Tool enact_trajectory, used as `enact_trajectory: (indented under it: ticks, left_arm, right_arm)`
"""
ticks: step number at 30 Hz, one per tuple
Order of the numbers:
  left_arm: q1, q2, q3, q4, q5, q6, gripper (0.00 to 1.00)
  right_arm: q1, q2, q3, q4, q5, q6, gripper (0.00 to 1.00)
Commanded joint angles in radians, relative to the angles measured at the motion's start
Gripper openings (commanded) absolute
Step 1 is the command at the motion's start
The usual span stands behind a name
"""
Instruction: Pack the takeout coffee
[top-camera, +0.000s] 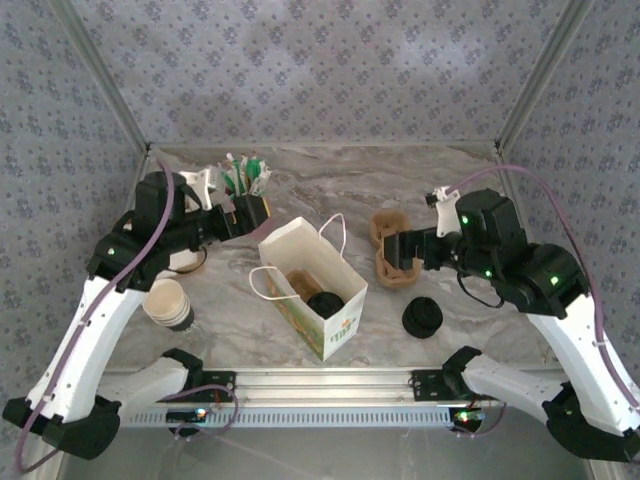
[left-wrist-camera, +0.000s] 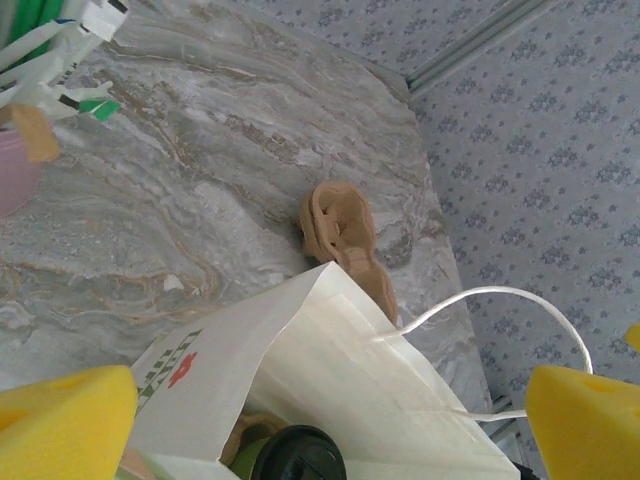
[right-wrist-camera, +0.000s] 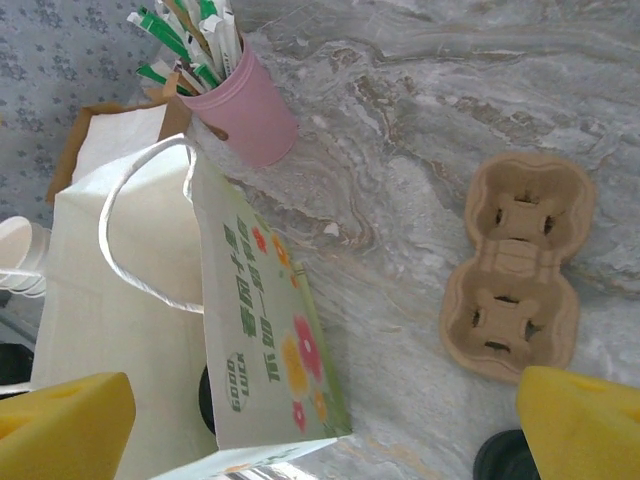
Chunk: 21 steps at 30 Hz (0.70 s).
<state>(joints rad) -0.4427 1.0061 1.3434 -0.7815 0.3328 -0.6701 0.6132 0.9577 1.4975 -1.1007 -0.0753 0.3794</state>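
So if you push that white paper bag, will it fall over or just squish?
Probably it would squish first: the white paper bag has thin, creased walls, so it likely bends easily. It stands tall and narrow, so a push near the top might tip it. The black-lidded cup inside may weigh the bottom down a little.

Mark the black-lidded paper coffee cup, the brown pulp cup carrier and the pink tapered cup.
black-lidded paper coffee cup (top-camera: 323, 303): top external view, on its lid.
brown pulp cup carrier (right-wrist-camera: 518, 252): right wrist view, bridge between its wells.
pink tapered cup (right-wrist-camera: 252, 118): right wrist view, side wall.
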Motion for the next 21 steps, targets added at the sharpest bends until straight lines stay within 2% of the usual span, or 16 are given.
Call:
enact_trajectory:
  ticks: [1,7,10,16,21]
  left_arm:
    - [-0.017,0.014,0.054,0.039,0.032,0.02,1.0]
    - [-0.052,0.019,0.118,-0.017,0.003,0.035,0.99]
    - [-0.052,-0.017,0.114,-0.063,-0.029,0.04,0.96]
    - [-0.051,-0.111,0.093,-0.201,-0.151,0.053,0.86]
    - [-0.051,-0.219,-0.014,-0.272,-0.224,0.006,0.73]
  right_arm:
    - [-0.049,0.002,-0.009,0.036,-0.123,-0.02,1.0]
    - [-0.148,0.013,-0.018,0.062,-0.132,-0.022,1.0]
    - [-0.209,0.031,-0.02,0.072,-0.175,-0.021,1.0]
    - [-0.323,0.079,-0.035,0.1,-0.297,-0.038,0.96]
    - [-0.37,0.098,-0.088,0.111,-0.318,-0.042,0.91]
